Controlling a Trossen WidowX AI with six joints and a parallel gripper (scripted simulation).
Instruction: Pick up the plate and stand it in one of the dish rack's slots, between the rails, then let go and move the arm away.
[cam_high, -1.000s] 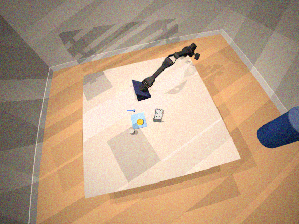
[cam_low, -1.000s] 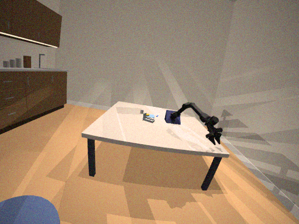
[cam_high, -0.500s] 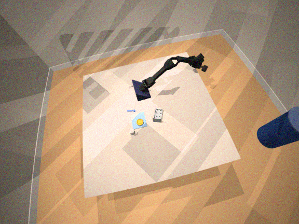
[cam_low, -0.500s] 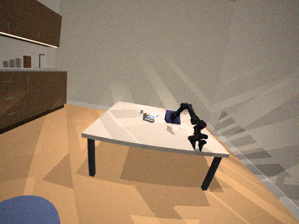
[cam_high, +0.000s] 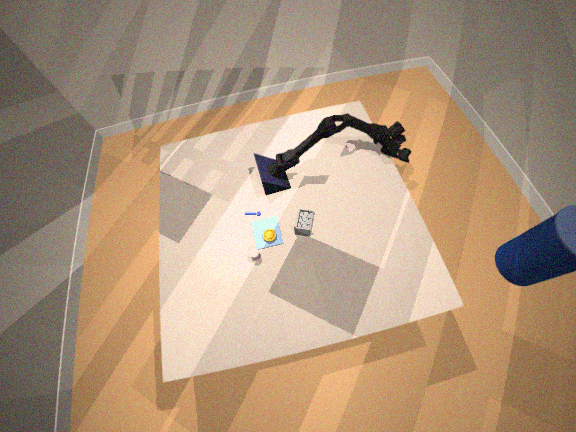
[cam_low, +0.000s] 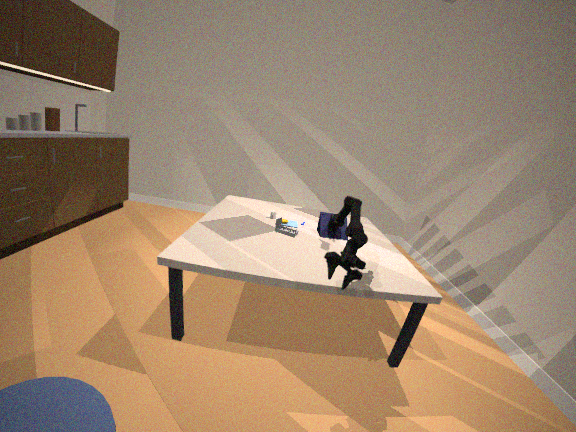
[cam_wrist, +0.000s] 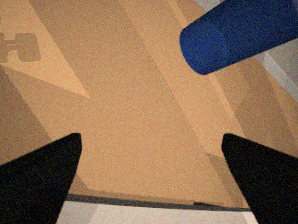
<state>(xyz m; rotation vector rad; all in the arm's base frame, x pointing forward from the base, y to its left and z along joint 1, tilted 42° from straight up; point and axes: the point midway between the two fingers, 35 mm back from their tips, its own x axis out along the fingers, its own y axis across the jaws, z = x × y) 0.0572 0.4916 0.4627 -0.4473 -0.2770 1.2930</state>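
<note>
A small round yellow plate (cam_high: 269, 235) (cam_low: 284, 220) lies flat on a light blue square mat (cam_high: 263, 225) on the table. The small grey dish rack (cam_high: 297, 231) (cam_low: 285, 231) stands beside the mat, with dark slots on its top; no plate shows in it. My gripper (cam_high: 406, 143) (cam_low: 337, 282) (cam_wrist: 153, 140) is open and empty, out by the table's edge, far from the plate and the rack. The wrist view shows floor between the fingers, and neither plate nor rack.
A small blue tool (cam_high: 253, 213) (cam_low: 302, 223) lies beside the mat, and a small pale round object (cam_high: 255, 256) (cam_low: 273, 215) stands at its other side. The arm's dark blue base (cam_high: 265, 175) (cam_low: 326, 225) is nearby. A big blue cylinder (cam_high: 540, 250) (cam_wrist: 235, 37) is off the table.
</note>
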